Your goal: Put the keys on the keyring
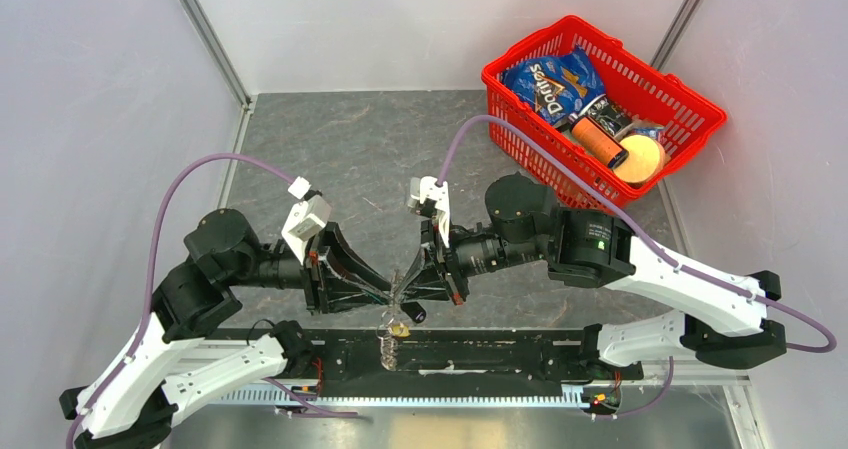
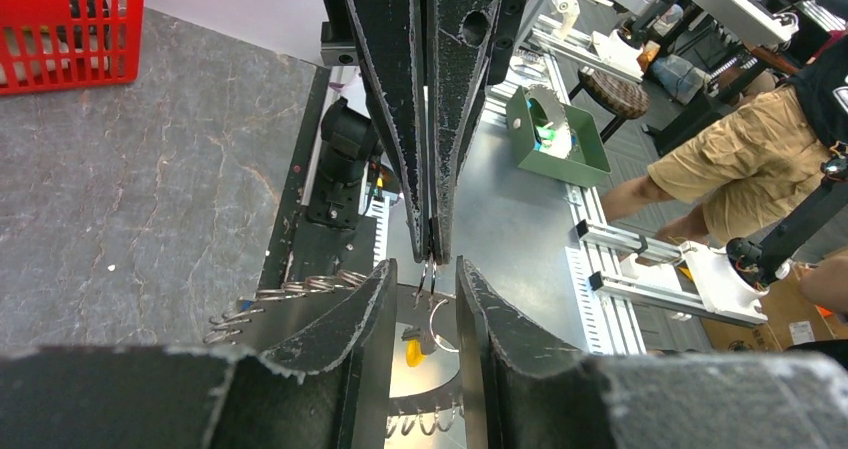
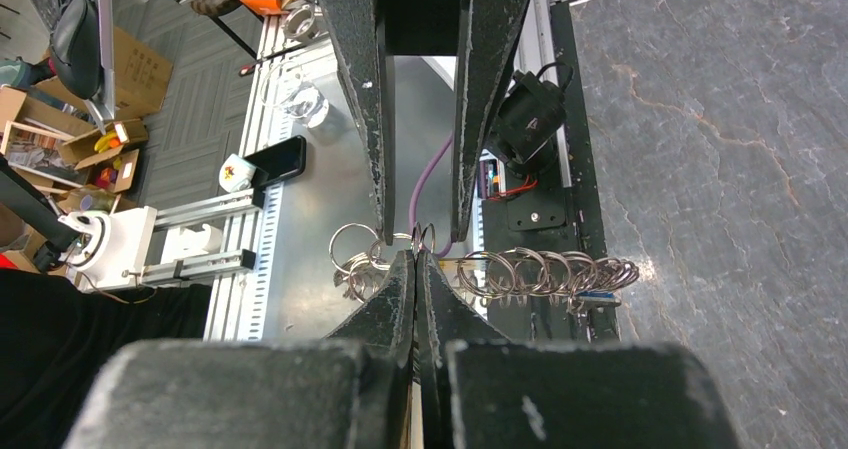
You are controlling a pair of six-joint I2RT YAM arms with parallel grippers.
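Pinching the keyring (image 3: 424, 235) in your right gripper (image 3: 417, 256) by the near edge of the table (image 1: 340, 149), be closing the barely open left gripper (image 2: 426, 265) gently.

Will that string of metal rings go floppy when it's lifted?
Mostly stiff: the keyring looks like many small loops hung on a rigid metal hoop, so only the loops should swing. Thin bare metal likely slips, maybe why the right tool pinches it shut.
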